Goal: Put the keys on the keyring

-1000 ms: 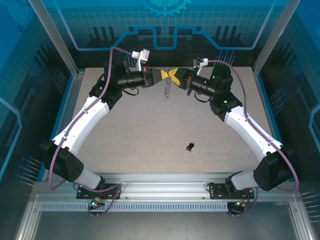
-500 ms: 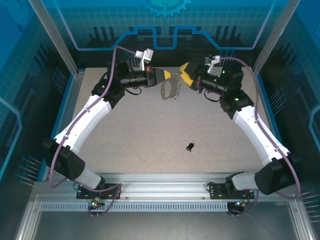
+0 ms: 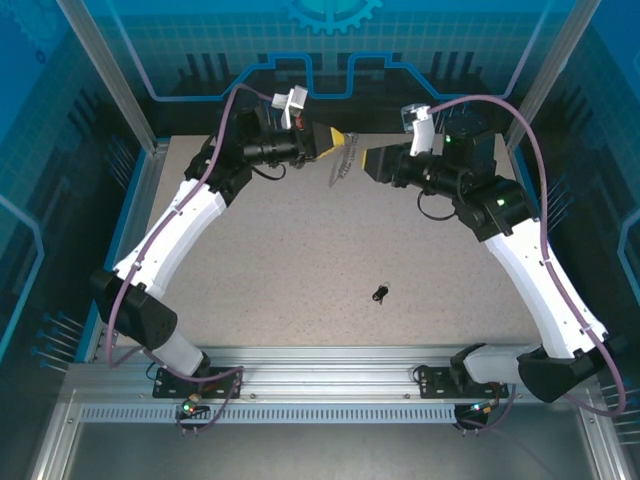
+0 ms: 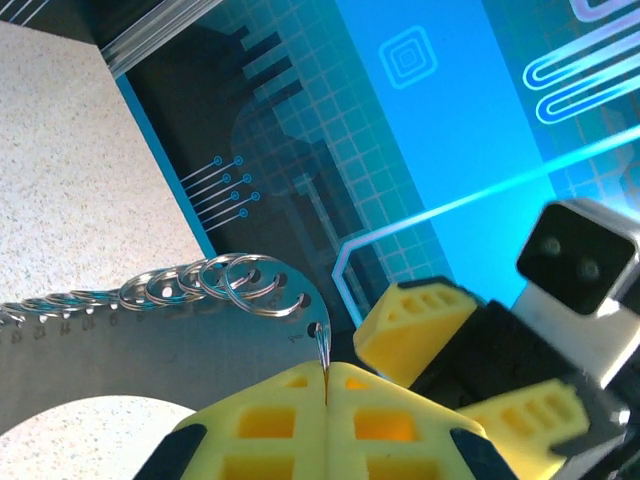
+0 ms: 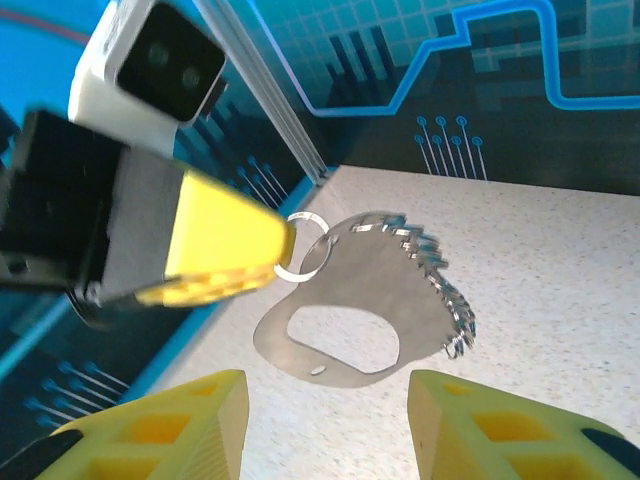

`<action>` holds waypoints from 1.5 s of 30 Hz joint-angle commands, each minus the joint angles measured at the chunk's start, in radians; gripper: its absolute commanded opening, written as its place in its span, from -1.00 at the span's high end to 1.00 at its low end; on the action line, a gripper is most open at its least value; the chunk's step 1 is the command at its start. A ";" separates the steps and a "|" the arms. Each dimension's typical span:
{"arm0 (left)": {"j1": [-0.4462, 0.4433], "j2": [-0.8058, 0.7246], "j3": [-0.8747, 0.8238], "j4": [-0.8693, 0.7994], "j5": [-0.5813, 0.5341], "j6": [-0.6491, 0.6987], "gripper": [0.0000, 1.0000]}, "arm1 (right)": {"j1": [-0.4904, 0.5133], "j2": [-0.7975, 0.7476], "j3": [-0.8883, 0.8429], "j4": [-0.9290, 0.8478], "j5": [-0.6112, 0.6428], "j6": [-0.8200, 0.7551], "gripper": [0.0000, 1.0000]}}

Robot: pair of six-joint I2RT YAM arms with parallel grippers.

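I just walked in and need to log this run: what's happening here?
The left gripper is shut on the edge of the keyring, holding it up over the far side of the table. The right gripper is open, facing it without touching. The keys lie on the table, not yet picked up.

Far keyring (image 3: 342, 167), near keys (image 3: 380, 292)

The keyring hangs over the table's (image 3: 250, 270) far middle at the left tool's (image 3: 341, 139) tip, apparently clear of the surface. The right tool (image 3: 371, 159) sits just right of it. The keys lie on the table, well nearer.
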 commanded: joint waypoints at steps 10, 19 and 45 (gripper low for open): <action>-0.005 0.025 0.026 -0.010 -0.049 -0.425 1.00 | 0.075 0.019 -0.016 0.015 0.124 -0.413 0.10; -0.005 0.003 -0.091 0.088 -0.078 -0.688 1.00 | 0.059 0.070 0.065 0.011 0.088 -0.472 0.25; -0.004 0.004 -0.135 0.224 -0.054 -0.778 1.00 | -0.155 0.093 0.010 0.164 -0.312 -0.082 0.29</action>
